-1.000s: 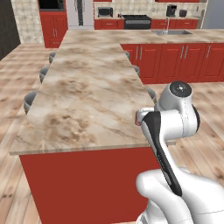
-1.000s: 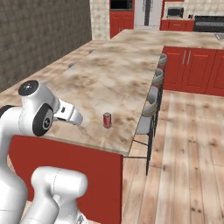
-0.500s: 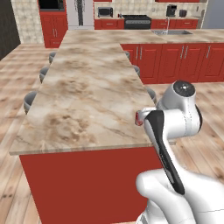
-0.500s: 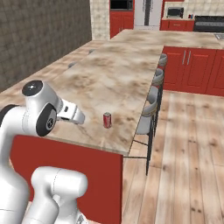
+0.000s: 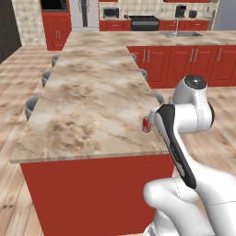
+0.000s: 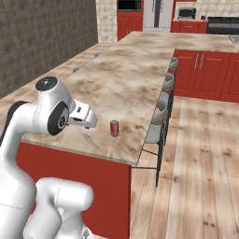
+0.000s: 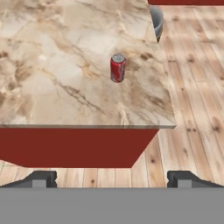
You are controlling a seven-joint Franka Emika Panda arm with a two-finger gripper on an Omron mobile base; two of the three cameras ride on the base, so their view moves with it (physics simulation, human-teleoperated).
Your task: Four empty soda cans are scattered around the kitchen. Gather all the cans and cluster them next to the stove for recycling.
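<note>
Nearest us, our gripper (image 7: 112, 177) hangs short of the island, jaws spread wide and empty. Just beyond the counter (image 7: 52, 65) edge stands a red soda can (image 7: 117, 68), upright near the corner, a grey stool (image 7: 156, 19) past it. We judge it light, thin-walled and slick, easy to dent or tip, so we'd pinch it gently across the middle of its body. Far off, the stove (image 5: 145, 20) waits along the back wall.
</note>
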